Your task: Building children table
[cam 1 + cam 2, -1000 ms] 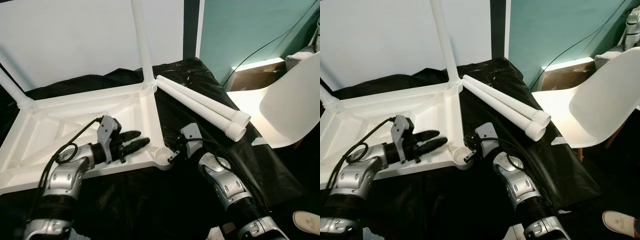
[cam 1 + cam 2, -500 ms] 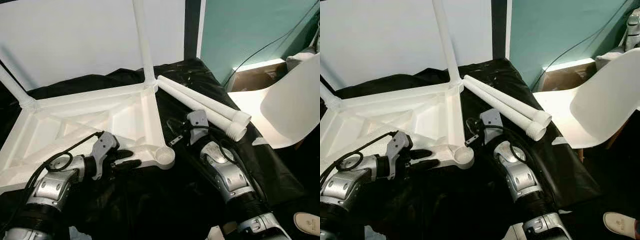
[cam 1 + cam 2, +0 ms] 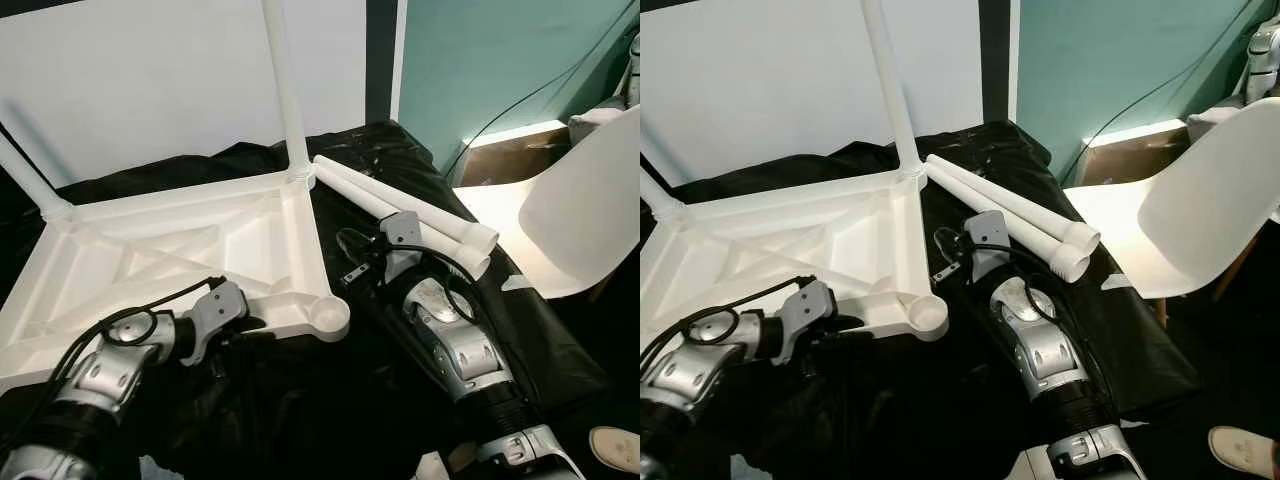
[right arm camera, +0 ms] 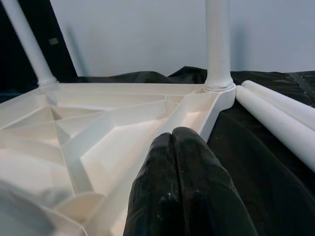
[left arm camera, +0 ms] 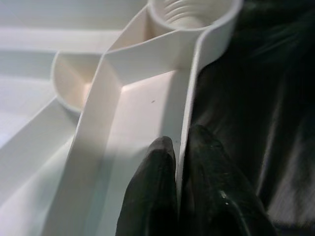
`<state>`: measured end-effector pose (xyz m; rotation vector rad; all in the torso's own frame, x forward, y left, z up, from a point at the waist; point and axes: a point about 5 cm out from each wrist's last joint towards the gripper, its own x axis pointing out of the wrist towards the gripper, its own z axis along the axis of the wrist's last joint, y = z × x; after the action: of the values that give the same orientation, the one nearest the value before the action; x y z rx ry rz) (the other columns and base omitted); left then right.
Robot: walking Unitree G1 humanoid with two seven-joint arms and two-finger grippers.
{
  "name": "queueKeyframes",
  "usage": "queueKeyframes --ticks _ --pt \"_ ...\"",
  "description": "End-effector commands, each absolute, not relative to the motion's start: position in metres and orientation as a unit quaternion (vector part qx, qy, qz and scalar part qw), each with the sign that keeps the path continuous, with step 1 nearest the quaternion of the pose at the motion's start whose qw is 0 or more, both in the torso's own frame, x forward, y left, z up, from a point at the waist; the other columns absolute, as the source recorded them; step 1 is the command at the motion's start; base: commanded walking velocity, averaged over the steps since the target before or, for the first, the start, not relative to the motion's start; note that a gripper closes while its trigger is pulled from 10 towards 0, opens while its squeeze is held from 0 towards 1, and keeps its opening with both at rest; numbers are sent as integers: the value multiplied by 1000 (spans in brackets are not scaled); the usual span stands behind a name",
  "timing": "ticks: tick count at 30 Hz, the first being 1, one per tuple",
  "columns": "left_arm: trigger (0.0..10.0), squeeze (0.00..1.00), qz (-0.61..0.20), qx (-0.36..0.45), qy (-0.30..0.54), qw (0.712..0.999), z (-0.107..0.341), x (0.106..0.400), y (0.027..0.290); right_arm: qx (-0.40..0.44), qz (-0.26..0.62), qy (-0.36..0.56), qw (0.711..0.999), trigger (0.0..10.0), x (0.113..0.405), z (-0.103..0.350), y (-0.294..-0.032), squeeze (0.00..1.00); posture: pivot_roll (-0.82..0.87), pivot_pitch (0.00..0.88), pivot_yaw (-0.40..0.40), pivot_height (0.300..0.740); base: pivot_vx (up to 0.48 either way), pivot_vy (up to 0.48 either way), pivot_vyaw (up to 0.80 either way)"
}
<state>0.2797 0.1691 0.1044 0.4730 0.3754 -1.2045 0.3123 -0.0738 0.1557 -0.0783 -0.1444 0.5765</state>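
The white tabletop lies upside down on a black sheet. Two legs stand screwed into its far corners, one at the right and one at the left. The near right corner holds an empty threaded socket. Two loose legs lie side by side to the right of the tabletop. My left gripper is shut on the tabletop's near rim, one finger on each side of the wall. My right gripper hovers shut and empty between the tabletop's right rim and the loose legs.
A white chair stands close at the right, with a brown box and a black cable behind it. White panels and a teal wall back the scene. A shoe shows at the bottom right corner.
My left gripper has drawn back from inside the tabletop to its near rim and closed on it. My right gripper has moved forward from the socket corner toward the loose legs.
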Motion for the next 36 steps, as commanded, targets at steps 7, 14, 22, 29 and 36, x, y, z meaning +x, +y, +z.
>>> queueKeyframes --ticks 7,14,22,29,36 --pt "0 0 -604 127 194 762 78 265 138 -36 284 -74 955 10000 314 160 -72 0 25 0 88 740 0 0 0" --pt "6863 0 -596 131 194 768 70 263 134 -34 282 -76 956 10000 316 162 -73 0 26 0 90 740 0 0 0" --pt "10000 0 -581 101 139 796 95 274 148 -35 283 -75 955 10000 314 162 -73 0 27 0 85 740 0 0 0" --pt "10000 961 -599 39 74 796 128 268 152 -33 275 -79 958 10000 314 165 -75 1000 22 0 87 740 0 0 0" --pt "10000 0 -551 -5 1 834 146 274 147 -42 248 -77 965 10000 316 170 -83 0 5 0 90 740 0 0 0"
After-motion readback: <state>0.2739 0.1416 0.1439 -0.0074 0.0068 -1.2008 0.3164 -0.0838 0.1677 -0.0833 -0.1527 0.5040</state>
